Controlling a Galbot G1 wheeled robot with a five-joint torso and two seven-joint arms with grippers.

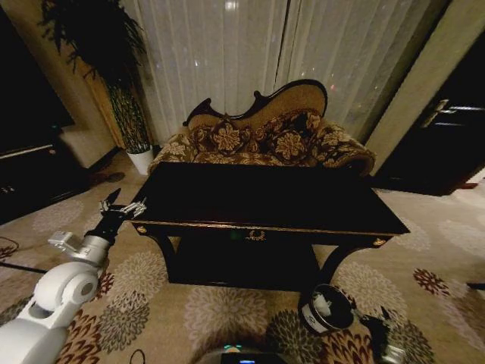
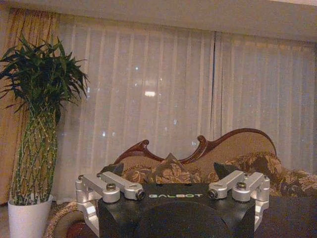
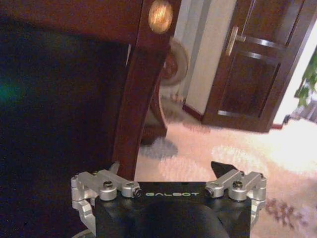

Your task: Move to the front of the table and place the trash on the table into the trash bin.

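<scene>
The left end effector [image 1: 123,205], fingers apart, hovers at the desk [image 1: 265,199] corner; white trash [image 1: 322,305] sits inside the trash bin [image 1: 327,309] beside the low right end effector [image 1: 377,324] (also open). The desk merits a careful scan for leftover wads.

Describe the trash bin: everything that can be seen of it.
The trash bin is a small round black bucket standing on the patterned carpet, in front of the table near its front right leg. It looks tilted, so its open mouth faces the head camera. White crumpled material lies inside, and a pale patch shows on its side. The right gripper hangs just beside it on the right, not touching it as far as can be seen. Nothing else touches it but the floor.
</scene>
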